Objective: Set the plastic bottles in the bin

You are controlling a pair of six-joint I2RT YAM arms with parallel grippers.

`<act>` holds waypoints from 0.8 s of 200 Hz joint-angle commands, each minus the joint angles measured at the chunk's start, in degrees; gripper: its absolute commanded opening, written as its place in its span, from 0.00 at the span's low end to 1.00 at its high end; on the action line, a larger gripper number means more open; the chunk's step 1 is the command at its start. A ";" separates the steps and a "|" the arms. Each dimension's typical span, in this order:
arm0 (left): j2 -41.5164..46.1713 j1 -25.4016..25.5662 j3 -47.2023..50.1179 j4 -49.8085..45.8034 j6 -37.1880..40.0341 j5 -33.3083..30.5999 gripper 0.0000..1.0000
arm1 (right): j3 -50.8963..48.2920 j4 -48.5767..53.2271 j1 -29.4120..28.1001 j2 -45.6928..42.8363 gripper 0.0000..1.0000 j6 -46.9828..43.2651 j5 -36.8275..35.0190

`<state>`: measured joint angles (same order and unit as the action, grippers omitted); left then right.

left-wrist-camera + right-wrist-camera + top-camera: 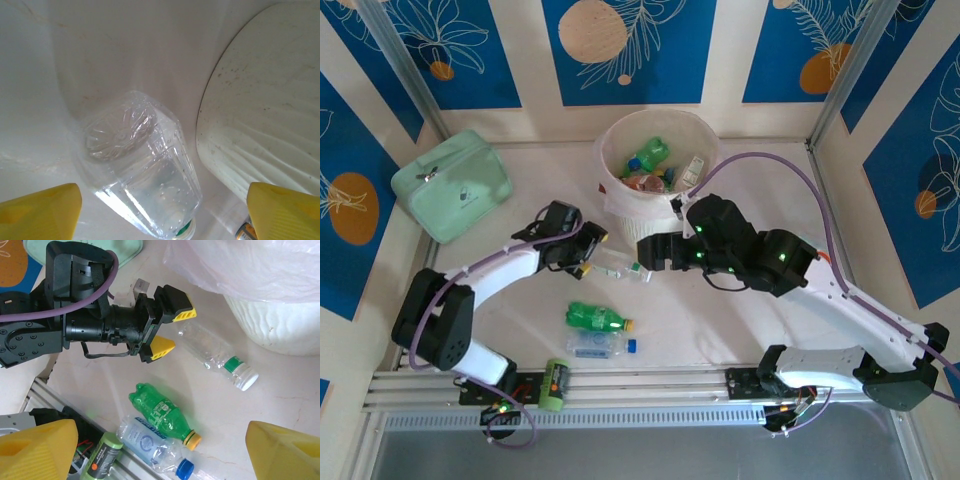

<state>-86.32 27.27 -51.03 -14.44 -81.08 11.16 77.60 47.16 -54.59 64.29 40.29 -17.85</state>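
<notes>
Several bottles (650, 153) are in the bin (620, 205) at the tabletop's (720, 320) far edge, so mostly done I'd say, three left nearer the near edge: green bottle (160, 410), blue-capped bottle (150, 442), and clear bottle (215, 352) just off the left gripper (175, 331), wide and empty like the right gripper (653, 250).
</notes>
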 commanded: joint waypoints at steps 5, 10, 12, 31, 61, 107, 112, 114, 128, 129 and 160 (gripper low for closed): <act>-3.15 1.27 -2.88 -4.21 -1.84 -2.06 0.87 | -0.30 -0.10 -0.34 -1.19 0.88 0.49 -2.49; -3.66 1.38 -3.22 -4.49 -1.91 -2.10 0.88 | -0.29 -0.05 -0.31 -1.19 0.88 0.42 -2.62; -3.82 1.45 -3.34 -4.62 -2.03 -2.17 0.88 | -0.27 0.00 -0.31 -1.19 0.88 0.45 -2.63; -5.22 2.00 -4.55 -5.95 -2.24 -3.12 0.88 | -0.34 0.25 -0.34 -1.36 0.88 0.57 -2.88; -7.95 2.09 -5.73 -6.61 -2.45 -3.74 0.87 | -0.83 0.13 -0.34 -2.13 0.88 0.84 -3.07; -11.54 2.09 -7.05 -5.67 -2.48 -2.73 0.79 | -0.98 0.83 -0.43 -2.72 0.87 1.28 -3.07; -11.71 2.09 -7.15 -5.71 -2.46 -2.72 0.78 | -1.05 0.83 -0.35 -2.83 0.87 1.34 -3.05; -11.75 2.09 -7.16 -5.69 -2.45 -2.72 0.77 | -1.05 0.88 -0.37 -2.85 0.86 1.34 -3.02; -12.09 2.09 -7.25 -5.44 -2.50 -2.51 0.73 | -1.09 0.88 -0.43 -3.03 0.84 1.54 -3.24; -12.10 2.09 -7.25 -5.44 -2.50 -2.53 0.73 | -1.12 0.90 -0.43 -3.07 0.84 1.54 -3.20; -12.14 2.09 -6.94 -4.82 -2.00 -1.89 0.58 | -0.99 0.68 -0.47 -3.29 0.80 1.94 -3.50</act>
<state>-97.36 28.91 -57.08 -18.41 -82.83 8.97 77.08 47.44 -54.76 62.19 41.39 -19.92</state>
